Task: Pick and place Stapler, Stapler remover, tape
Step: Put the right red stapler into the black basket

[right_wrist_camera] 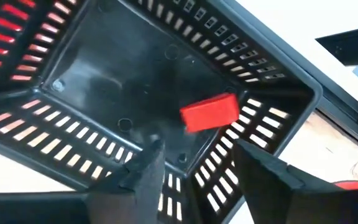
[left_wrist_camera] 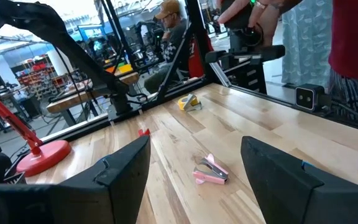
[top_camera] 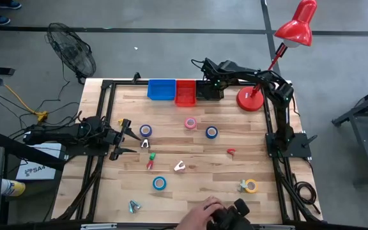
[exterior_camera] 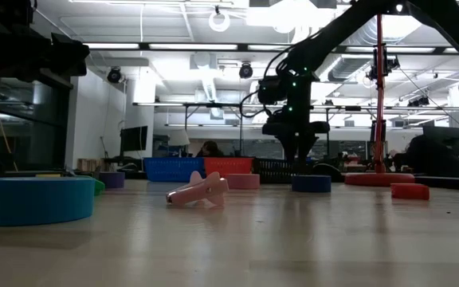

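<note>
- Fingers of the right gripper (right_wrist_camera: 194, 171) are seen parted over the black basket (right_wrist_camera: 135, 68), with nothing between them; a red stapler (right_wrist_camera: 209, 112) lies on the basket floor just beyond the tips, apparently let go.
- The release is judged done, so the gripper is best lifted straight up, clear of the slatted walls, before any sideways travel is begun.
- Fingers of the left gripper (left_wrist_camera: 194, 171) are held wide and empty above the table's (top_camera: 197, 153) left side, near a blue tape roll (top_camera: 145, 130).
- A pink stapler remover (left_wrist_camera: 211, 171) lies on the wood ahead of the left gripper, well apart from it.
- Other tape rolls are left on the table: pink (top_camera: 190, 123), blue (top_camera: 211, 132), blue (top_camera: 160, 183) and yellow (top_camera: 251, 186).
- Blue (top_camera: 161, 89) and red (top_camera: 185, 92) bins stand beside the basket; which bin suits which thing cannot be told.
- A person's hand (top_camera: 204, 211) is at the table's near edge, so low sweeps there are to be avoided.
</note>
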Controlling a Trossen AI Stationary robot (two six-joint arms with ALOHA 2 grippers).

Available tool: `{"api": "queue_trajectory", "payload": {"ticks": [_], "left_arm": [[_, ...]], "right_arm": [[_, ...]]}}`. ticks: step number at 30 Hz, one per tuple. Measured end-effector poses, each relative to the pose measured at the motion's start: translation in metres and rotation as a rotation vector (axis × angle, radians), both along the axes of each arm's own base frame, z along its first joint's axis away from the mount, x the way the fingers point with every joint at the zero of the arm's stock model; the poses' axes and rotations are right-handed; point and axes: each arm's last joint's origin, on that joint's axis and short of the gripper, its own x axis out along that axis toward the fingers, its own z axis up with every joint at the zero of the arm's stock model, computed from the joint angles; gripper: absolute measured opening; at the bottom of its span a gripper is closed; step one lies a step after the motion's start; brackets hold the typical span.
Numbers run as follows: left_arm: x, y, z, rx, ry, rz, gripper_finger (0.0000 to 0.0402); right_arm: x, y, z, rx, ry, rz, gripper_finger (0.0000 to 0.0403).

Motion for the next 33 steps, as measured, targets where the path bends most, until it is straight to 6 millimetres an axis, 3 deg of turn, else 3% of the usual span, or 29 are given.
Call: {"api": "queue_trajectory", "payload": {"ticks": [6,11,14,19,25,33], "left_arm": [[0.000,0.000,0.000,0.000,0.000,0.000,0.0247],[0.000,0.000,0.000,0.000,0.000,0.001,0.0247],[0.000,0.000,0.000,0.000,0.000,0.001,0.0247],[0.000,0.000,0.000,0.000,0.000,0.001,0.0247],[0.000,0.000,0.000,0.000,0.000,0.004,0.0247],[0.000,0.000,0.000,0.000,0.000,0.003,0.0247]], "right_arm": [[-0.006,0.017,0.030,0.025,-0.029,0.063,0.0194],[-0.017,0.049,0.066,0.013,-0.024,0.178,0.0195],[-0.026,0.073,0.077,0.002,-0.036,0.230,0.0195],[-0.050,0.120,0.074,-0.005,-0.042,0.337,0.0195],[-0.089,0.175,0.055,0.044,-0.061,0.415,0.0195],[-0.127,0.222,0.030,0.128,-0.109,0.582,0.0195]]}}
